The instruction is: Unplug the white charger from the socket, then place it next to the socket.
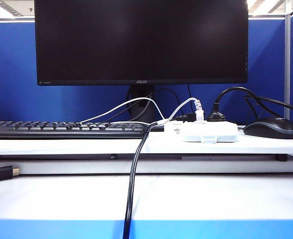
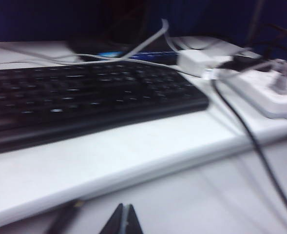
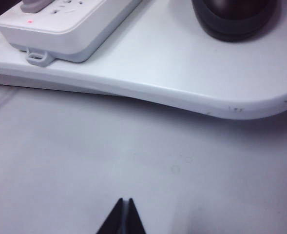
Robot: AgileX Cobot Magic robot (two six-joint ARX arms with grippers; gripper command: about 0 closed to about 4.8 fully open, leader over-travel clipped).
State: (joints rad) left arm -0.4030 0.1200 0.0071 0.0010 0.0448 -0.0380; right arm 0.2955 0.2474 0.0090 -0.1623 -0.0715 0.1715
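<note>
The white charger (image 2: 194, 62) lies on the raised white shelf (image 1: 86, 145), just beside the socket (image 2: 267, 95) and between it and the keyboard. From the exterior view it is a small white block (image 1: 172, 125) left of the socket (image 1: 208, 132). Its thin white cable arcs back toward the monitor. A grey-tipped white plug (image 1: 199, 110) and a round black plug (image 1: 216, 115) stand in the socket. My left gripper (image 2: 124, 210) is shut and empty, low over the desk in front of the shelf. My right gripper (image 3: 125, 202) is shut and empty too, facing the socket (image 3: 65, 24) from the desk.
A black keyboard (image 1: 61, 129) fills the shelf's left side and a black mouse (image 1: 270, 128) sits right of the socket. A black cable (image 1: 133, 184) hangs over the shelf front onto the desk. A black connector (image 1: 2, 173) lies at the desk's left. The monitor (image 1: 141, 40) stands behind.
</note>
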